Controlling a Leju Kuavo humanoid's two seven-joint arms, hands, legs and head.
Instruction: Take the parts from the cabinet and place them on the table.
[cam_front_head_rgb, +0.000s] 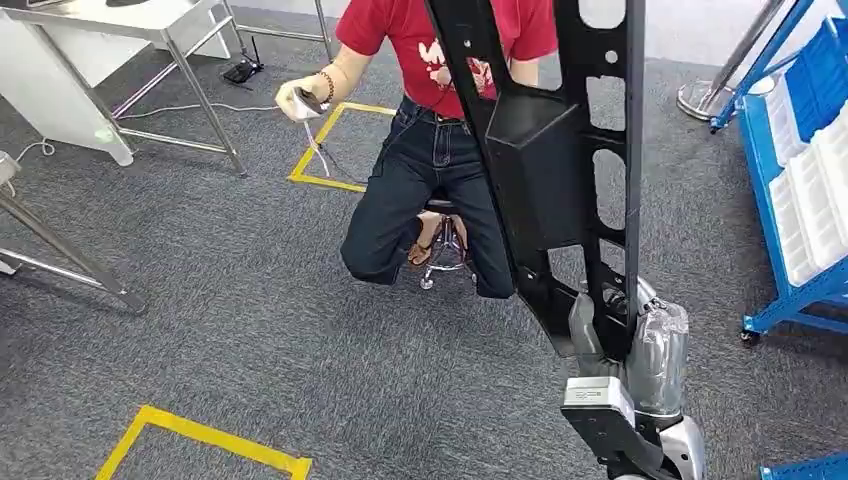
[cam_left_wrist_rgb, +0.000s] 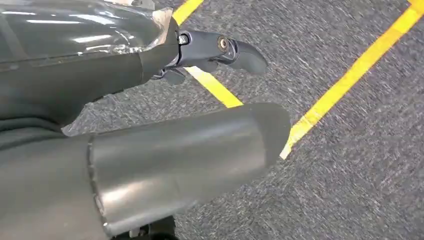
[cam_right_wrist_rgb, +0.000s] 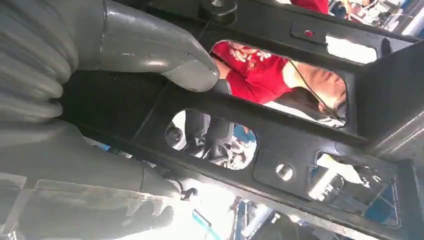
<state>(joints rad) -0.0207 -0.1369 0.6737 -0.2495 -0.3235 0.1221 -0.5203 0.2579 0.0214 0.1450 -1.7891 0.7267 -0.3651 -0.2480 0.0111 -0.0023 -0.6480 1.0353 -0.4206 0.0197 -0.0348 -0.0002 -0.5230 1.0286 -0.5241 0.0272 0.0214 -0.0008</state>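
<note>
While right hand (cam_front_head_rgb: 610, 335) grips black part (cam_front_head_rgb: 560, 160) — grey carpet (cam_front_head_rgb: 250, 330), yellow tape (cam_front_head_rgb: 200, 437).

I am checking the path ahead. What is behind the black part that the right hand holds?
Behind the black perforated panel, held by the right hand, a seated person in a red shirt shows; the panel covers their side and leg.
</note>
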